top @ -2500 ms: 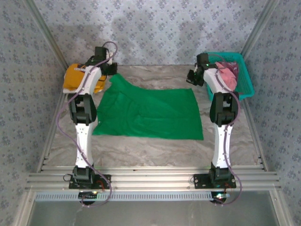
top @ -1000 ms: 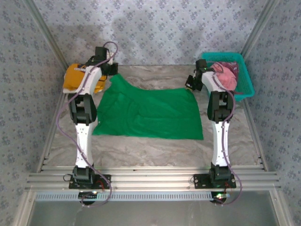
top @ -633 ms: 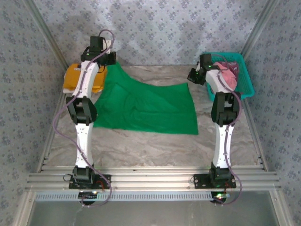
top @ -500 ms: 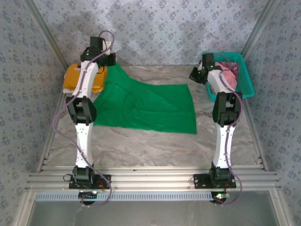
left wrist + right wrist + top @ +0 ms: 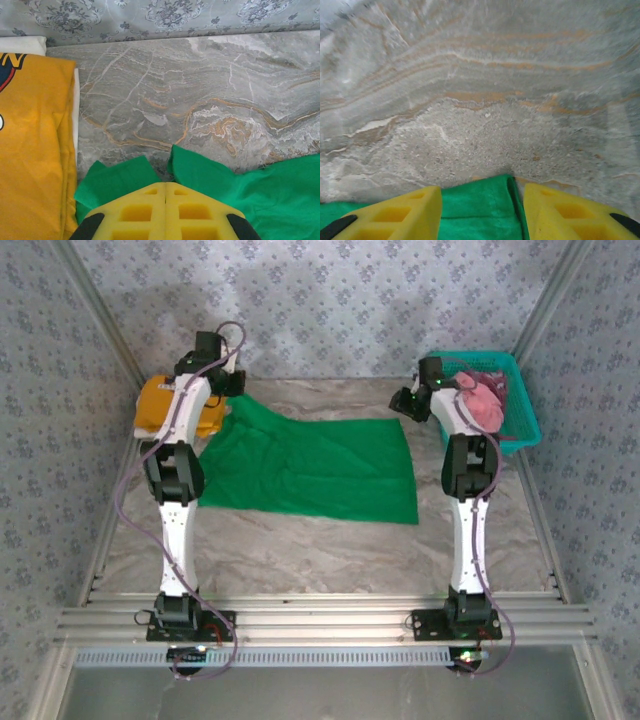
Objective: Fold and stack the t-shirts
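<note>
The green t-shirt [image 5: 310,465] lies spread flat across the middle of the table. My left gripper [image 5: 235,390] is at the shirt's far left corner, by the sleeve. In the left wrist view that left gripper [image 5: 166,186] is shut on a fold of the green t-shirt [image 5: 215,172]. My right gripper [image 5: 405,405] is at the shirt's far right corner. In the right wrist view this right gripper [image 5: 482,191] is open, and the corner of the green t-shirt [image 5: 480,210] lies between its fingers. The yellow-orange t-shirt [image 5: 160,405] lies folded at the far left. The pink t-shirt [image 5: 487,402] sits in the basket.
A teal basket [image 5: 523,418] stands at the back right, close behind my right arm. The yellow-orange t-shirt [image 5: 35,150] lies just left of my left gripper, over a white layer. Patterned walls close off the back and sides. Bare marble lies in front of the green shirt.
The green shirt has slid toward the back; its near edge is now farther from the arm bases. The left gripper is now a little higher, and the right gripper has come down.
</note>
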Controlling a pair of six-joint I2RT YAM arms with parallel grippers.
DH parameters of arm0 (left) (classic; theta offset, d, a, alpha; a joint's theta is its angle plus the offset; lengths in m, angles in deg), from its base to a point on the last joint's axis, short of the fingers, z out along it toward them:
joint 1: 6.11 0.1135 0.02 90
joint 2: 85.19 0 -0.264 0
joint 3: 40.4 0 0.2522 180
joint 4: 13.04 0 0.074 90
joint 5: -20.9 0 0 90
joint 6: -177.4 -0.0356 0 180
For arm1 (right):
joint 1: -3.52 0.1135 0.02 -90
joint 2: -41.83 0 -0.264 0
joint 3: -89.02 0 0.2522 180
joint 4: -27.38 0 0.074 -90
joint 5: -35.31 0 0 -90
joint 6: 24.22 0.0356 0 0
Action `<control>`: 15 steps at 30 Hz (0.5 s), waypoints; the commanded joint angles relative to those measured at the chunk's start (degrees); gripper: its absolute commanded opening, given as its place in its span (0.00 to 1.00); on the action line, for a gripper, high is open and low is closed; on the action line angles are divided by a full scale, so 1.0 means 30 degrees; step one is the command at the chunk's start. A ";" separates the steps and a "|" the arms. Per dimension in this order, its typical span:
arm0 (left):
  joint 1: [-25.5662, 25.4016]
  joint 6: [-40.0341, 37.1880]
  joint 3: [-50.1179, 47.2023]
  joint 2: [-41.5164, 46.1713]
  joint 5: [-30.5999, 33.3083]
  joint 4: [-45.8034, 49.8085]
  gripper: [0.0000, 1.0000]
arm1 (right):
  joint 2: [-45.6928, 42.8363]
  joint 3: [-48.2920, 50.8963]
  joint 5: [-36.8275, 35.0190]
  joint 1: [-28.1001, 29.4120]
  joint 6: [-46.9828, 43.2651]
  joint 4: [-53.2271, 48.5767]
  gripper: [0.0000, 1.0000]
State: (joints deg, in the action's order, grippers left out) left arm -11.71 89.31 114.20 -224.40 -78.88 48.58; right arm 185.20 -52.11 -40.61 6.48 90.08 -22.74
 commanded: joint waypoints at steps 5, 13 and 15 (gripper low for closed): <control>0.0111 -0.0326 0.0231 0.0556 -0.0071 -0.0133 0.00 | 0.1968 -0.1900 -0.1442 0.0214 -0.0264 -0.2408 0.53; 0.0087 0.0006 0.0165 0.0490 -0.0336 -0.0381 0.00 | 0.2072 -0.1253 -0.2316 0.1057 -0.0511 -0.2700 0.44; 0.0092 0.0074 0.0182 0.0489 -0.0427 -0.0407 0.00 | 0.2045 -0.0996 -0.2381 0.1290 -0.0564 -0.2679 0.43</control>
State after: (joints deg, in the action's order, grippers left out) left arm -11.73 89.38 114.20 -224.40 -78.94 48.34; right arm 189.33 -56.64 -47.49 8.25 88.96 -27.14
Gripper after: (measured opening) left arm 0.050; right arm 0.437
